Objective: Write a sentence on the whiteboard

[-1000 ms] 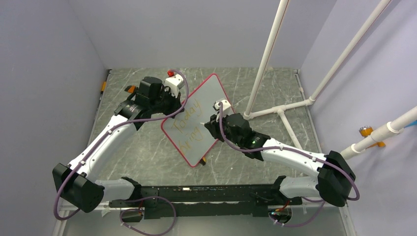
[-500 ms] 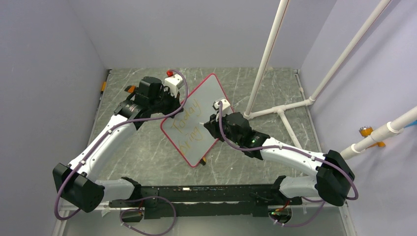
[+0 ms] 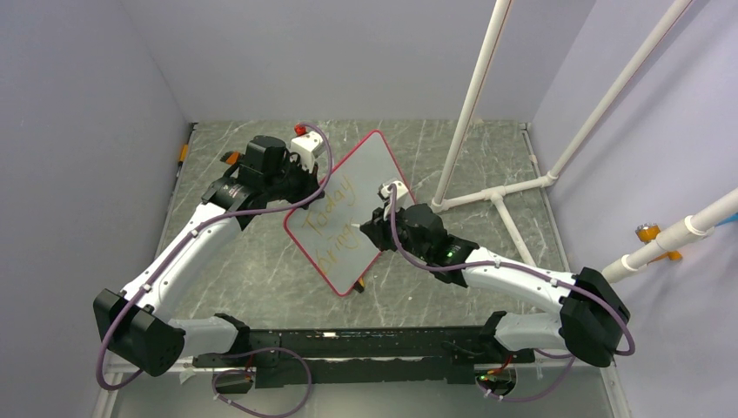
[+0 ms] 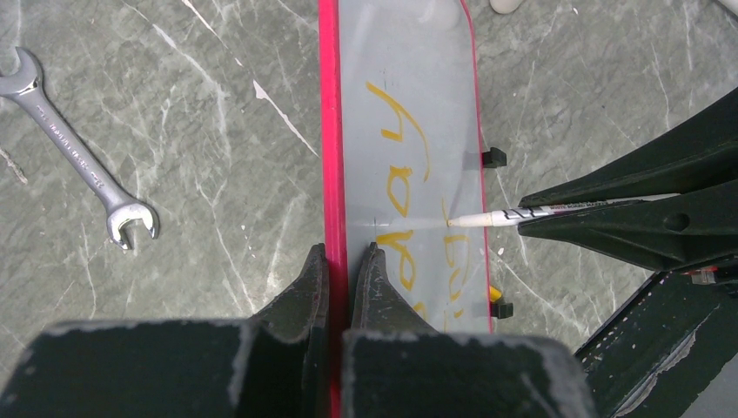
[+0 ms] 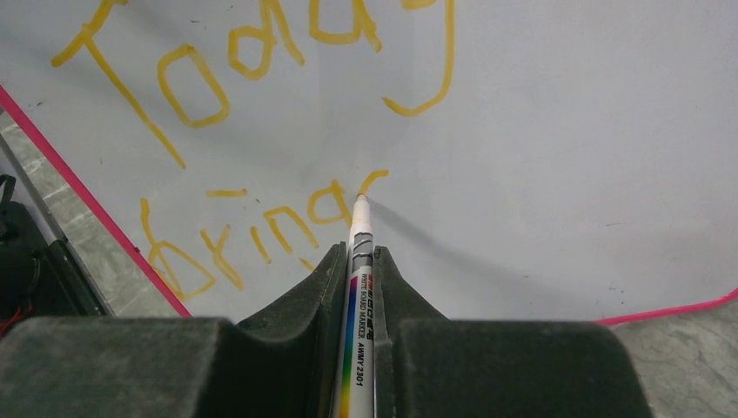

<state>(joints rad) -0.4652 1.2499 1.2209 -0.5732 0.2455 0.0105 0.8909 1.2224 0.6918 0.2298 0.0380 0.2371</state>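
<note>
The whiteboard [image 3: 348, 209] stands tilted on its edge, red-pink frame around a glossy white face. My left gripper [image 4: 341, 257] is shut on its frame edge [image 4: 329, 131] and holds it up. The sentence [image 5: 261, 52] in orange-yellow reads "Today" on the first line and "bring" [image 5: 261, 228] on the second. It also shows in the top view [image 3: 333, 222] and the left wrist view [image 4: 400, 187]. My right gripper [image 5: 358, 254] is shut on a white marker [image 5: 358, 287] with a rainbow stripe. Its tip [image 5: 359, 201] touches the board at the last letter.
A silver wrench [image 4: 74, 148] lies on the grey marbled table left of the board. A white pipe frame [image 3: 487, 113] stands at the back right. Two black clips [image 4: 493, 158] sit on the board's far long edge. A red-capped thing [image 3: 301, 130] lies behind the left gripper.
My right gripper has moved slightly left and down along the board with the marker, adding strokes to the second line. The left arm and board have held still.
</note>
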